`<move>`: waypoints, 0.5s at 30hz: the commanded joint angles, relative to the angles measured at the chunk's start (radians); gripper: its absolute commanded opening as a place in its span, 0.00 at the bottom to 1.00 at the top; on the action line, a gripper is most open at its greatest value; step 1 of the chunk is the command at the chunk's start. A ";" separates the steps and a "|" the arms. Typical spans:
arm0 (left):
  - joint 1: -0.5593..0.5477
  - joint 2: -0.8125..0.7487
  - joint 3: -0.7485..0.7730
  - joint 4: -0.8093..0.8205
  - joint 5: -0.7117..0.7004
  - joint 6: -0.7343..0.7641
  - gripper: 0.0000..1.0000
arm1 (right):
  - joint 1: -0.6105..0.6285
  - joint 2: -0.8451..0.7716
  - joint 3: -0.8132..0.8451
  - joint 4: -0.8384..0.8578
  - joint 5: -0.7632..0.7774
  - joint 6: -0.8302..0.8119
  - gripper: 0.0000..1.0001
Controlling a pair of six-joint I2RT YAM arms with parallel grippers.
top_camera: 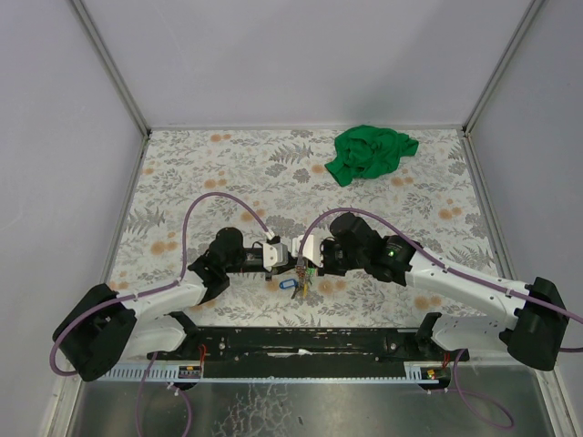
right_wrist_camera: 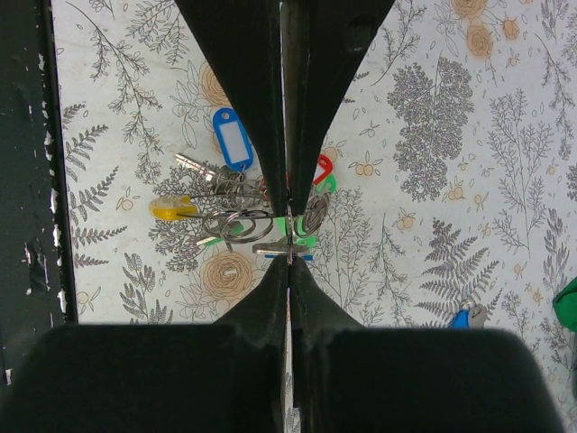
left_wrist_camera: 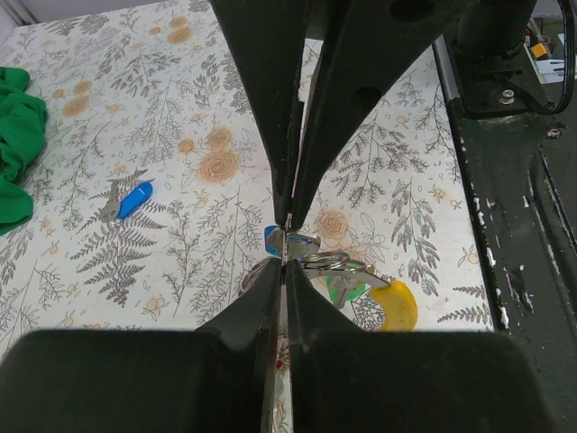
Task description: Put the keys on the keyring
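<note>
My two grippers meet tip to tip over the middle of the table, left gripper (top_camera: 284,266) and right gripper (top_camera: 310,267), both shut. A thin silvery keyring (left_wrist_camera: 247,274) runs edge-on between the two pairs of fingertips, and both seem to pinch it (right_wrist_camera: 288,231). A bunch of keys hangs at that spot: a yellow head (left_wrist_camera: 397,305), a green one (left_wrist_camera: 350,285), a red one (right_wrist_camera: 323,168), a blue tag (right_wrist_camera: 233,140) and a blue-headed key (left_wrist_camera: 276,239) across the tips. One more blue key (left_wrist_camera: 133,198) lies loose on the table.
A crumpled green cloth (top_camera: 369,152) lies at the back right of the flowered table (top_camera: 228,173). The black base rail (top_camera: 301,341) runs along the near edge. Grey walls close in the left, right and back.
</note>
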 commanded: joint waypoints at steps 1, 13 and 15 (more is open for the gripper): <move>-0.007 0.011 0.044 0.017 0.023 -0.004 0.00 | 0.015 -0.011 0.058 0.049 -0.032 0.020 0.00; -0.017 0.017 0.050 0.014 0.031 0.001 0.00 | 0.018 0.027 0.072 0.065 -0.046 0.034 0.00; -0.019 0.020 0.052 0.014 0.032 0.001 0.00 | 0.018 0.028 0.073 0.075 -0.049 0.040 0.00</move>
